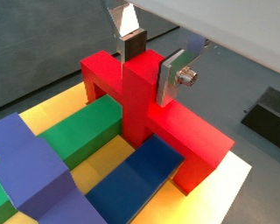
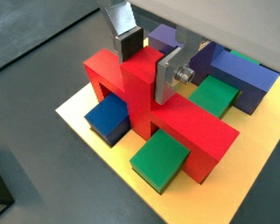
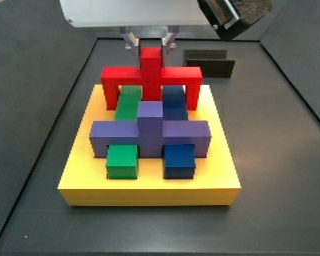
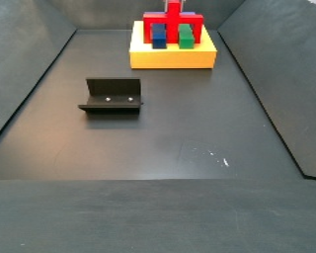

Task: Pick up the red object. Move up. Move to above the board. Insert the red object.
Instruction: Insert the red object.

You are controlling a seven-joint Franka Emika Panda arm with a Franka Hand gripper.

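My claw: my gripper [image 1: 152,59] is directly above the board, its two silver fingers [image 2: 170,77] clamped on either side of the upright stem of the red object; the grip shows in both wrist views.
Red object: the red object [image 3: 151,78] stands upright at one end of the board, its bar across and a leg down at each side; in a side view it sits at the far end [image 4: 172,22], behind the other blocks.
Board: the board [image 3: 83,170] is a flat yellow slab on the dark floor.
Blocks on the board: the purple block [image 3: 149,130] lies across the middle, with one long green block [image 3: 121,160] and one long blue block running under it.
Fixture: the fixture [image 4: 112,96] stands on the floor, well apart from the board.
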